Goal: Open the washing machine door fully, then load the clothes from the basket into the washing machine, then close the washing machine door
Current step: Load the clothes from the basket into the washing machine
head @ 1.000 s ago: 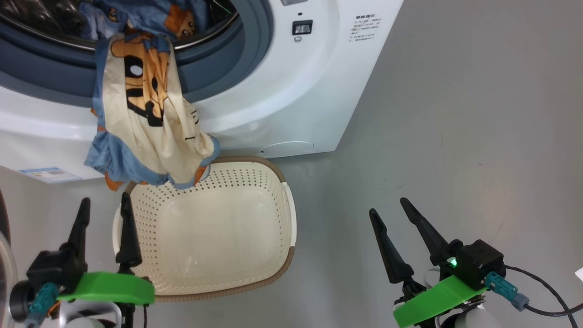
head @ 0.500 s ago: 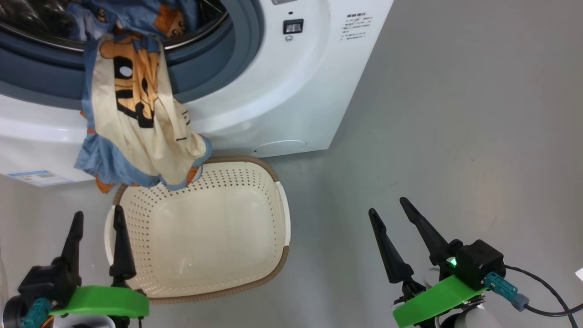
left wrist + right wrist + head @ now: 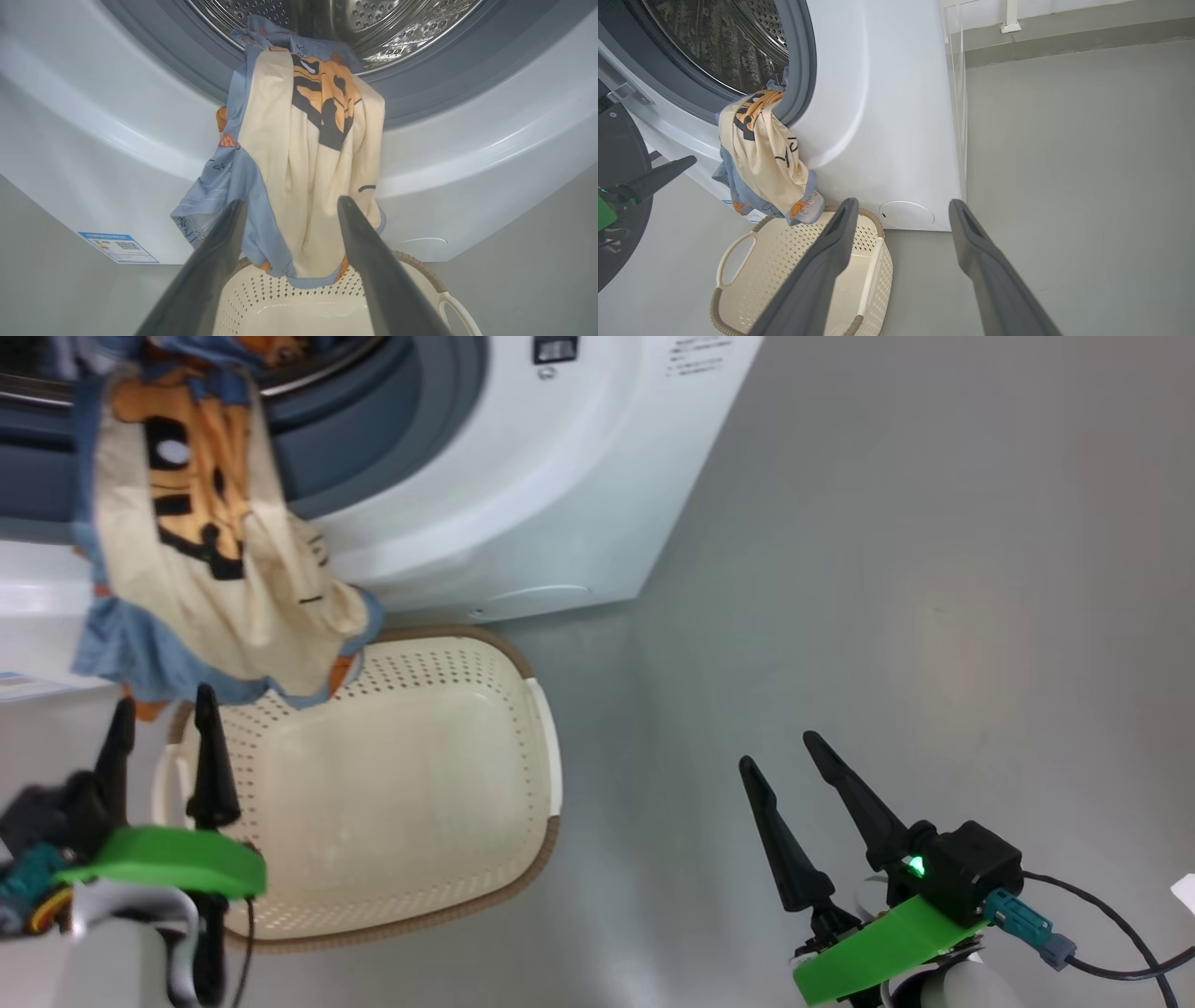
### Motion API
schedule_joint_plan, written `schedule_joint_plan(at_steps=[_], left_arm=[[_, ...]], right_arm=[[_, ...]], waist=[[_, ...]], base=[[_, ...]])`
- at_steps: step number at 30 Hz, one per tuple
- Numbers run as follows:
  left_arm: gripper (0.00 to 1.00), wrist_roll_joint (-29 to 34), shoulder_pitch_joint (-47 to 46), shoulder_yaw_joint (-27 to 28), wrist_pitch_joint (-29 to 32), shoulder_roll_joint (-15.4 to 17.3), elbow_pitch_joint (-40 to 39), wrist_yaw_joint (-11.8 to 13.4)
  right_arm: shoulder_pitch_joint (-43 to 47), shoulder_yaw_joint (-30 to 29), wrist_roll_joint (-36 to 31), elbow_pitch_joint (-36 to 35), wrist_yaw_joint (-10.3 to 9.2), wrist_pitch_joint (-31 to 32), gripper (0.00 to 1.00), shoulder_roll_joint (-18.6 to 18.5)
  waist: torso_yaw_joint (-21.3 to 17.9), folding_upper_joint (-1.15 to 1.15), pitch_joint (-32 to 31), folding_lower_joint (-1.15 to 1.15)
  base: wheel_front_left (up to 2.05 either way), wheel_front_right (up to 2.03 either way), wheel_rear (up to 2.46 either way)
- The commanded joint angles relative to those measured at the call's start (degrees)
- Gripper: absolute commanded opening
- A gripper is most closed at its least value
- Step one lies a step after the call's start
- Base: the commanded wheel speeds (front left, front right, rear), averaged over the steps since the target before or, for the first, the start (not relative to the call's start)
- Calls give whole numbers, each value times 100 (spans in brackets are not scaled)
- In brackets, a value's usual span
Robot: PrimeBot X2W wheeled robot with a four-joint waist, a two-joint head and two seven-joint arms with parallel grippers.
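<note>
While clothes [image 3: 201, 588] drape the gasket [image 3: 359, 439], basket [image 3: 411, 775] sits below

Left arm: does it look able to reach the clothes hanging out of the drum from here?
Probably yes. The left claw is open and pointed straight at the clothes draped over the lip of the washing machine, with nothing between; the basket sits below them.

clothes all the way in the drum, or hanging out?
Hanging out. The top of the clothes lies inside the drum; the rest drapes over the gasket and down the washing machine front, above the basket.
</note>
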Motion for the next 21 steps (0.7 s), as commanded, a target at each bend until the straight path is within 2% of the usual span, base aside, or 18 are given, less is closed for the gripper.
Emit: schedule_joint_plan(at_steps=[1, 8, 21], left_arm=[[100, -92, -166, 211, -35, 208, 68, -45], [100, -102, -838, 349, -35, 488, 849, -158], [100, 153, -1639, 357, -35, 667, 1662, -252]], right_arm=[[-34, 156, 76, -144, 10, -34, 100, 6], [-73, 163, 137, -208, 10, -34, 100, 6], [-163, 256, 163, -276, 10, -34, 100, 6]], waist=[[-172, 0, 166, 0], [-376, 0, 387, 0], [-546, 0, 635, 0]], base=[[0, 0, 0], [0, 0, 0], [0, 0, 0]])
